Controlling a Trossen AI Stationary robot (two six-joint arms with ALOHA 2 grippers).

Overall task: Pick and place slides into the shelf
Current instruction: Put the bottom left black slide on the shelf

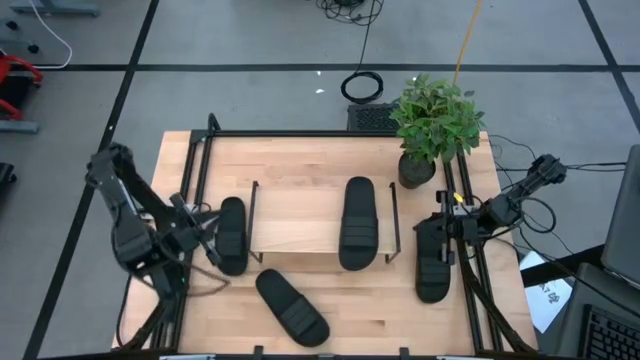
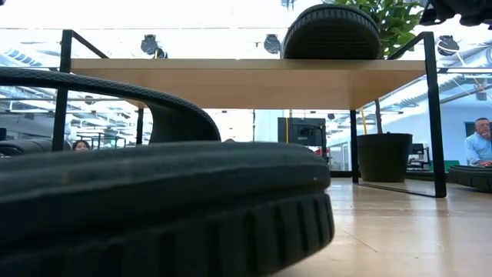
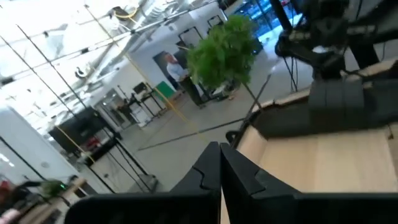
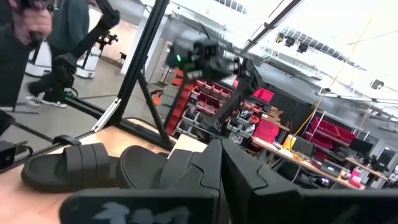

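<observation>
Four black slides show in the high view. One lies on the shelf's (image 1: 300,215) wooden top (image 1: 357,222), seen from table height as (image 2: 330,31). One lies left of the shelf (image 1: 232,235), one on the table in front (image 1: 290,305), one right of the shelf (image 1: 432,258). My left gripper (image 1: 210,238) hovers shut beside the left slide, fingers closed together (image 3: 219,163). My right gripper (image 1: 443,232) is shut above the right slide's far end and high over it (image 2: 461,8); two slides (image 4: 68,168) (image 4: 149,167) show past its fingers.
A potted plant (image 1: 432,125) stands at the table's far right corner, close to my right arm. Black rails (image 1: 200,170) run along the table's left, right and far edges. The front slide (image 2: 154,208) fills the low view. People show in the room (image 2: 480,142).
</observation>
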